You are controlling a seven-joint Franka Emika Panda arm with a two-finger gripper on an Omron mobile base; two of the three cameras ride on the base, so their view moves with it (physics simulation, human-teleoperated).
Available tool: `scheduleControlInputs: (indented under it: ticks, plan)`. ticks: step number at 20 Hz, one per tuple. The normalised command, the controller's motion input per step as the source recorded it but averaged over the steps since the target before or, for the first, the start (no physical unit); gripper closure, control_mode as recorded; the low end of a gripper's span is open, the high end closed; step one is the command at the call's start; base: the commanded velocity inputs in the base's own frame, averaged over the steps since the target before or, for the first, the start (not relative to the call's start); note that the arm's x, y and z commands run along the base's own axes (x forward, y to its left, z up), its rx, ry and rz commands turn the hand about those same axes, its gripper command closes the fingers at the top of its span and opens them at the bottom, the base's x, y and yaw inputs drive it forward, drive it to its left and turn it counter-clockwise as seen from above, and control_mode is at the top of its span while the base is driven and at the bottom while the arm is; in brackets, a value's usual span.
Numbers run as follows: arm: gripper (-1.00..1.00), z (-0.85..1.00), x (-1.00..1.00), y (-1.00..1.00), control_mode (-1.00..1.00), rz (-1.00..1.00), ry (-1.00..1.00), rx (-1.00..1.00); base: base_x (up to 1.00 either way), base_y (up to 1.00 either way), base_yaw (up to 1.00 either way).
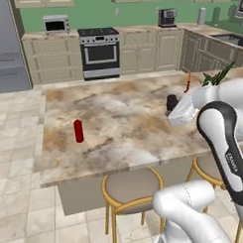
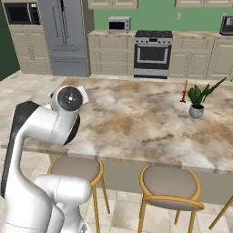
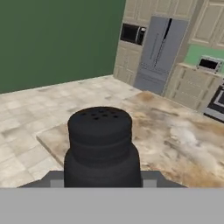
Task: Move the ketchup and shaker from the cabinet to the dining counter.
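Observation:
The black shaker stands upright between my fingers, its holed top facing the hand view. My gripper is shut on the shaker over the right part of the dining counter, a mottled brown-beige marble island. How far the shaker is above the slab, I cannot tell. The red ketchup stands upright on the counter's left part, well away from the gripper. In the right base view my own arm hides the hand in front of the dining counter. Which of the wall cabinets along the top edge is the task's cabinet, I cannot tell.
Yellow-framed stools stand along the counter's near side. A potted plant and a thin orange-red candlestick sit at its far right. Behind are a stove, a microwave and a fridge.

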Motion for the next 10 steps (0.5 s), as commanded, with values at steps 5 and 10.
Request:
scheduleControlInputs:
  ticks: [5, 10]
  plan:
    - [1.00, -0.77, 0.80, -0.07, -1.00, 0.40, 0.14, 0.03, 0.00, 0.00, 0.00]
    - [1.00, -0.60, 0.63, -0.16, -1.00, 0.19, 0.00, 0.00, 0.00, 0.00, 0.00]
